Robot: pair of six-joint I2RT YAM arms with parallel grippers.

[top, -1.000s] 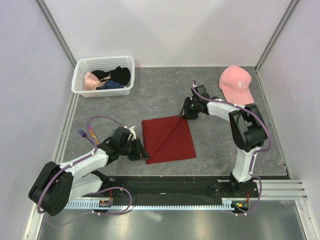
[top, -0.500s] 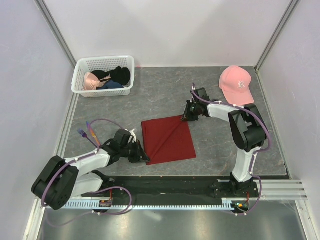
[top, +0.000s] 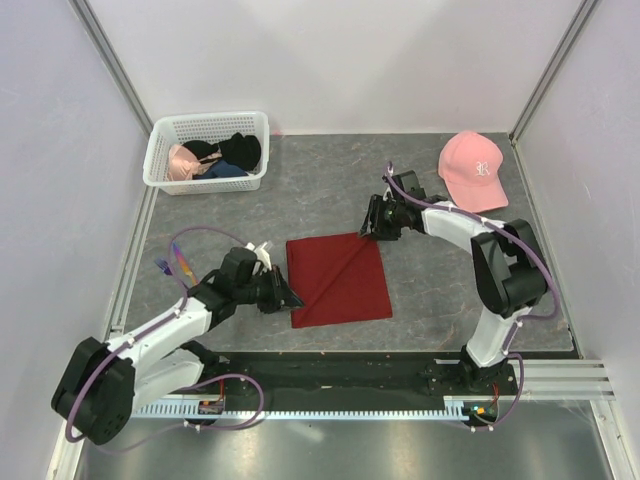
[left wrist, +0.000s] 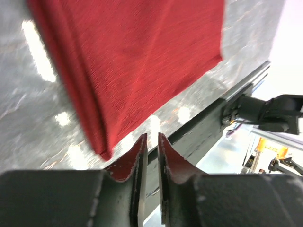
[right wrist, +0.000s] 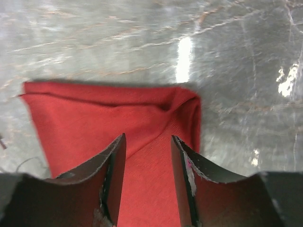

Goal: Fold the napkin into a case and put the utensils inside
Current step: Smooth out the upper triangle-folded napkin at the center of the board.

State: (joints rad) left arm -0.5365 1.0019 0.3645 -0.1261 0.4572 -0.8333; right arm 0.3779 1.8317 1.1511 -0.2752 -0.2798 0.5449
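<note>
Evidently soft and light, the napkin (top: pixel 338 279) was spread on the table (top: pixel 300 200), best pinched at corners. The right fingers (right wrist: pixel 111 165) were parted over its far corner, the left fingers (left wrist: pixel 128 163) barely parted by its near-left one.

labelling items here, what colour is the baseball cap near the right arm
The fabric baseball cap is pink with a white emblem, clearest in the top external view.

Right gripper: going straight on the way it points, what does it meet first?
Most likely the napkin: the right gripper points at its folded corner, and the open jaws frame the cloth in the wrist view. How much gap remains above the cloth is unclear.
</note>
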